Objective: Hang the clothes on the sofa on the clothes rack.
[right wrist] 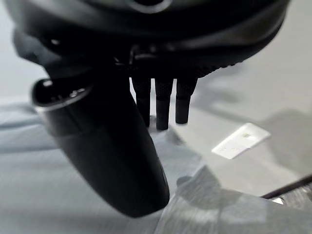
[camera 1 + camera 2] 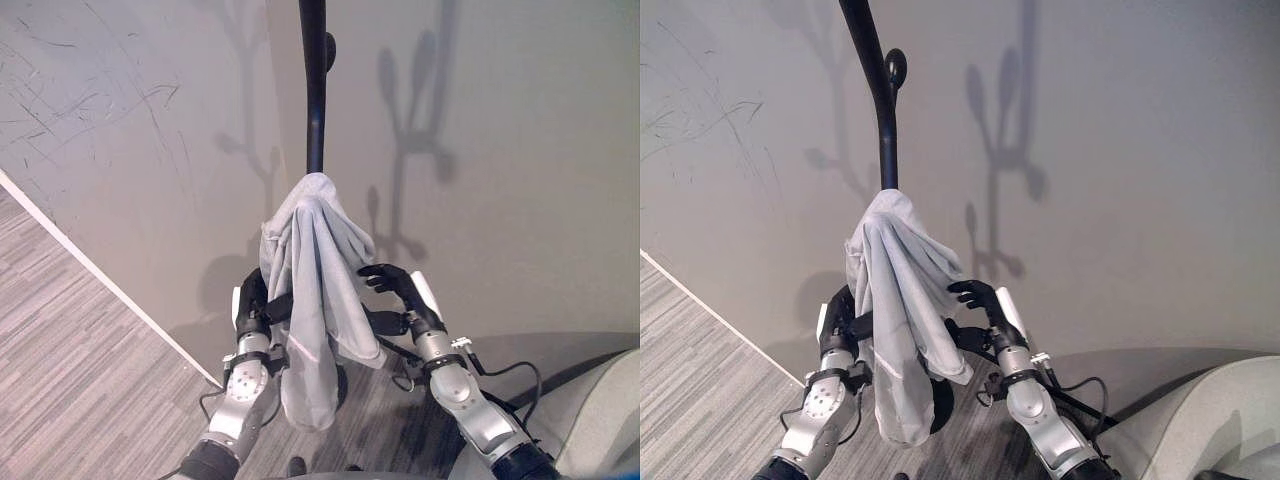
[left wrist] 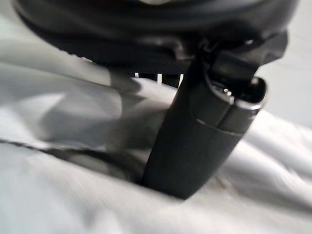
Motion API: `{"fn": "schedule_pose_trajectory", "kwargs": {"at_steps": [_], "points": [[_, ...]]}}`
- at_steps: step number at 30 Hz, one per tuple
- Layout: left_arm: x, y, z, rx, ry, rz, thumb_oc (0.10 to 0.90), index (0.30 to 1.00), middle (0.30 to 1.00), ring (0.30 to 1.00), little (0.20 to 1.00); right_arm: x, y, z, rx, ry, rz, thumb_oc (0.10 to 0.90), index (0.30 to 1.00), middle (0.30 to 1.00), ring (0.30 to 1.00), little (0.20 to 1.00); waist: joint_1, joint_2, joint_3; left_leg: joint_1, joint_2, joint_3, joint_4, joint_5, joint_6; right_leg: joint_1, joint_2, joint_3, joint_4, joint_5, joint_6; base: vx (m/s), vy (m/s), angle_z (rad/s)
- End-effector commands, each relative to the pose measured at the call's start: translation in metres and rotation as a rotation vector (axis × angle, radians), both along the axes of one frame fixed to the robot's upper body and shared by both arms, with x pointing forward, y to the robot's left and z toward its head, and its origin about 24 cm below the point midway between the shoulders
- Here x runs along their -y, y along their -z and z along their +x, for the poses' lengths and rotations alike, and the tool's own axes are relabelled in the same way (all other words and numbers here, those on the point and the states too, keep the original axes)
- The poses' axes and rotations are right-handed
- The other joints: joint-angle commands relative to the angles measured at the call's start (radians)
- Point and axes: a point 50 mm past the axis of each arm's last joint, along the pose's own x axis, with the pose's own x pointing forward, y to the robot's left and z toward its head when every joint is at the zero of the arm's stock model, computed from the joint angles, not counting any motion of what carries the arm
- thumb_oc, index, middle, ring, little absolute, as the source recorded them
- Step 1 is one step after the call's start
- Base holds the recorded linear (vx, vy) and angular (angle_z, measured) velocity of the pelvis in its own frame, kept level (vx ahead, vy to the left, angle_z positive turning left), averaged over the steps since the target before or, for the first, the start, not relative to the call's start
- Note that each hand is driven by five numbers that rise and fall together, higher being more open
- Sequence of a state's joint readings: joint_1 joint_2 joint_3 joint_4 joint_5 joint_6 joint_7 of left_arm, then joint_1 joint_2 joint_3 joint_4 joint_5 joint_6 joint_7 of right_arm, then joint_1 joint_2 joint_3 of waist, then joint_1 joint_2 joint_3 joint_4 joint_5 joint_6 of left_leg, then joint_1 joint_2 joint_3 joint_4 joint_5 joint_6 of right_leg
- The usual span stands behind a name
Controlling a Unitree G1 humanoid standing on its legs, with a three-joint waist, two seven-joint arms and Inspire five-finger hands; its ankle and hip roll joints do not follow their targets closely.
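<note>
Garment (image 2: 312, 300) hangs lengthwise down from the rack (image 2: 315, 90), left hand (image 2: 252, 305) letting go of it, right hand (image 2: 395, 285) relaxed beside

No text, number or sign can be read anywhere in these views. A small white label (image 1: 241, 141) lies on the grey surface beyond the right hand (image 1: 112, 161), but any marks on it are too small to make out.
</note>
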State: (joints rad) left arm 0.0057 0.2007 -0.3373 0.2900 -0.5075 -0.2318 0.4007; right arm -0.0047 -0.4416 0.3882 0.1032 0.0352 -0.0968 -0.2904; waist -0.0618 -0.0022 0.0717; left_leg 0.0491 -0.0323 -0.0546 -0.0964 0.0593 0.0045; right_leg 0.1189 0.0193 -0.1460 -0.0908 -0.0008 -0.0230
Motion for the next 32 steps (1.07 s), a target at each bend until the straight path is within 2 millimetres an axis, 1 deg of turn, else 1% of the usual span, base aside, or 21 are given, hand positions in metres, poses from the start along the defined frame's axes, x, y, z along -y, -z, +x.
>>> {"fn": "schedule_pose_trajectory", "kwargs": {"at_steps": [1,3,5,6,7,8,9,10,13,14,15,16,17,18,21,22,23,25,28,31,32], "points": [[-0.029,-0.025,0.015,0.156,0.027,0.055,0.8,0.9,0.9,0.9,0.9,0.015,-0.05,0.015,0.239,-0.004,0.077,0.8,0.9,0.9,0.9,0.9,0.015,-0.042,-0.048,0.059,0.027,0.061,0.009,-0.087,-0.014,-0.032,-0.087,0.07,0.004,0.019,0.119,0.04,-0.007,0.01],[-0.047,-0.025,0.007,0.143,0.015,0.123,0.8,0.9,0.9,0.9,0.9,0.034,-0.065,0.01,0.297,0.017,0.055,0.8,0.9,0.9,0.9,0.9,0.017,-0.04,-0.047,0.058,0.027,0.06,0.009,-0.088,-0.014,-0.031,-0.087,0.067,0.004,0.017,0.12,0.03,-0.007,0.0],[-0.047,-0.025,0.007,0.142,0.016,0.124,0.8,0.9,0.9,0.9,0.9,0.034,-0.065,0.009,0.296,0.017,0.055,0.8,0.9,0.9,0.9,0.9,0.017,-0.04,-0.047,0.059,0.027,0.06,0.009,-0.088,-0.014,-0.031,-0.087,0.066,0.004,0.017,0.12,0.0,0.0,0.0],[-0.054,-0.026,0.004,0.143,0.023,0.172,0.8,0.9,0.9,0.9,0.9,0.042,-0.071,0.007,0.323,0.024,0.024,0.8,0.9,0.9,0.9,0.9,0.018,-0.039,-0.046,0.057,0.027,0.059,0.009,-0.089,-0.014,-0.031,-0.087,0.065,0.004,0.016,0.12,0.0,0.0,0.0],[-0.069,-0.029,-0.005,0.154,0.039,0.23,0.8,0.9,0.9,0.9,0.9,0.057,-0.085,0.003,0.379,0.025,-0.075,0.8,0.9,0.9,0.9,0.9,0.018,-0.037,-0.044,0.056,0.028,0.057,0.009,-0.09,-0.013,-0.033,-0.087,0.065,0.004,0.014,0.121,0.0,0.0,0.0],[-0.068,-0.029,-0.006,0.152,0.041,0.23,0.8,0.9,0.9,0.9,0.9,0.057,-0.084,0.003,0.377,0.025,-0.076,0.8,0.9,0.9,0.9,0.9,0.019,-0.036,-0.046,0.056,0.028,0.057,0.009,-0.091,-0.013,-0.033,-0.086,0.065,0.004,0.014,0.121,0.0,0.0,0.0],[-0.081,-0.028,-0.017,0.149,0.043,0.243,0.8,0.9,0.9,0.9,0.9,0.068,-0.092,-0.002,0.406,0.041,-0.14,0.8,0.9,0.9,0.9,0.9,0.02,-0.034,-0.043,0.055,0.027,0.057,0.009,-0.092,-0.013,-0.034,-0.086,0.065,0.004,0.013,0.122,0.0,0.0,0.0],[-0.089,-0.027,-0.024,0.143,0.038,0.229,0.8,0.9,0.9,0.9,0.9,0.074,-0.096,-0.007,0.42,0.049,-0.137,0.8,0.9,0.9,0.9,0.9,0.019,-0.033,-0.04,0.054,0.027,0.057,0.009,-0.093,-0.013,-0.034,-0.086,0.065,0.004,0.013,0.122,0.0,0.0,0.0],[-0.106,-0.016,-0.044,0.115,-0.028,0.098,0.8,0.9,0.9,0.9,0.9,0.088,-0.095,-0.02,0.408,0.079,-0.033,0.8,0.9,0.9,0.9,0.9,0.019,-0.032,-0.035,0.052,0.028,0.057,0.009,-0.093,-0.014,-0.035,-0.085,0.062,0.004,0.01,0.123,0.0,0.0,0.0],[-0.106,-0.016,-0.044,0.115,-0.028,0.098,0.8,0.9,0.9,0.9,0.9,0.088,-0.095,-0.02,0.407,0.079,-0.033,0.8,0.9,0.9,0.9,0.9,0.019,-0.032,-0.036,0.052,0.028,0.056,0.009,-0.093,-0.014,-0.035,-0.085,0.062,0.004,0.01,0.123,-0.02,-0.013,-0.03],[-0.115,-0.003,-0.053,0.091,-0.134,-0.005,0.8,0.9,0.9,0.9,0.9,0.097,-0.09,-0.028,0.396,0.111,0.132,0.8,0.9,0.9,0.9,0.9,0.018,-0.035,-0.031,0.049,0.028,0.057,0.009,-0.092,-0.014,-0.036,-0.084,0.06,0.004,0.009,0.123,0.0,0.0,0.0],[-0.119,0.006,-0.058,0.063,-0.191,-0.036,0.8,0.9,0.9,0.9,0.9,0.102,-0.083,-0.032,0.387,0.135,0.265,0.8,0.9,0.9,0.9,0.9,0.018,-0.036,-0.029,0.048,0.028,0.056,0.009,-0.092,-0.015,-0.037,-0.083,0.059,0.004,0.008,0.122,0.0,0.0,0.0],[-0.119,0.006,-0.058,0.063,-0.191,-0.036,0.8,0.9,0.9,0.9,0.9,0.102,-0.083,-0.032,0.387,0.135,0.265,0.8,0.9,0.9,0.9,0.9,0.018,-0.036,-0.029,0.048,0.028,0.056,0.009,-0.092,-0.015,-0.037,-0.083,0.059,0.004,0.008,0.122,0.0,0.0,0.0],[-0.123,0.025,-0.07,-0.014,-0.27,-0.091,0.8,0.9,0.9,0.9,0.9,0.11,-0.061,-0.037,0.36,0.203,0.517,0.8,0.9,0.9,0.9,0.9,0.017,-0.036,-0.028,0.049,0.03,0.056,0.009,-0.093,-0.016,-0.036,-0.083,0.057,0.004,0.003,0.121,0.0,0.0,0.0],[-0.122,0.06,-0.087,-0.196,-0.331,-0.125,0.8,0.9,0.9,0.9,0.9,0.109,-0.021,-0.036,0.31,0.313,0.876,0.8,0.9,0.9,0.9,0.9,0.016,-0.033,-0.023,0.048,0.03,0.055,0.009,-0.091,-0.019,-0.037,-0.081,0.057,0.004,0.003,0.118,0.0,0.0,0.0],[-0.117,0.086,-0.105,-0.327,-0.385,-0.183,0.8,0.9,0.9,0.9,0.9,0.105,0.01,-0.04,0.247,0.409,1.059,0.8,0.9,0.9,0.9,0.9,0.014,-0.03,-0.022,0.049,0.03,0.055,0.009,-0.091,-0.02,-0.037,-0.08,0.056,0.004,0.003,0.118,0.0,0.0,0.0],[-0.118,0.086,-0.104,-0.325,-0.385,-0.183,0.8,0.9,0.9,0.9,0.9,0.105,0.01,-0.04,0.249,0.407,1.061,0.8,0.9,0.9,0.9,0.9,0.014,-0.031,-0.021,0.049,0.03,0.055,0.009,-0.092,-0.02,-0.036,-0.08,0.056,0.004,0.003,0.118,0.0,0.0,0.0],[-0.107,0.11,-0.125,-0.465,-0.434,-0.251,0.8,0.9,0.9,0.9,0.9,0.098,0.052,-0.049,0.101,0.537,1.163,0.8,0.9,0.9,0.9,0.9,0.01,-0.029,-0.02,0.052,0.03,0.056,0.009,-0.093,-0.022,-0.035,-0.08,0.057,0.004,0.003,0.116,0.0,0.0,0.0],[-0.086,0.139,-0.159,-0.697,-0.452,-0.319,0.8,0.9,0.9,0.9,0.9,0.077,0.12,-0.083,-0.244,0.759,1.213,0.8,0.9,0.9,0.9,0.9,0.007,-0.03,-0.022,0.056,0.031,0.059,0.009,-0.094,-0.026,-0.033,-0.076,0.06,0.004,0.002,0.112,0.0,0.0,0.0],[-0.069,0.15,-0.175,-0.866,-0.353,-0.275,0.8,0.9,0.9,0.9,0.9,0.062,0.162,-0.119,-0.603,0.921,1.101,0.8,0.9,0.9,0.9,0.9,0.012,-0.031,-0.026,0.06,0.032,0.057,0.009,-0.094,-0.028,-0.03,-0.075,0.061,0.004,0.001,0.107,0.0,0.0,0.0],[-0.064,0.151,-0.176,-0.896,-0.313,-0.257,0.8,0.9,0.9,0.9,0.9,0.057,0.17,-0.126,-0.689,0.962,1.081,0.8,0.9,0.9,0.9,0.9,0.016,-0.03,-0.027,0.062,0.032,0.056,0.009,-0.096,-0.028,-0.028,-0.075,0.061,0.004,-0.001,0.106,0.0,0.0,0.0]]}}
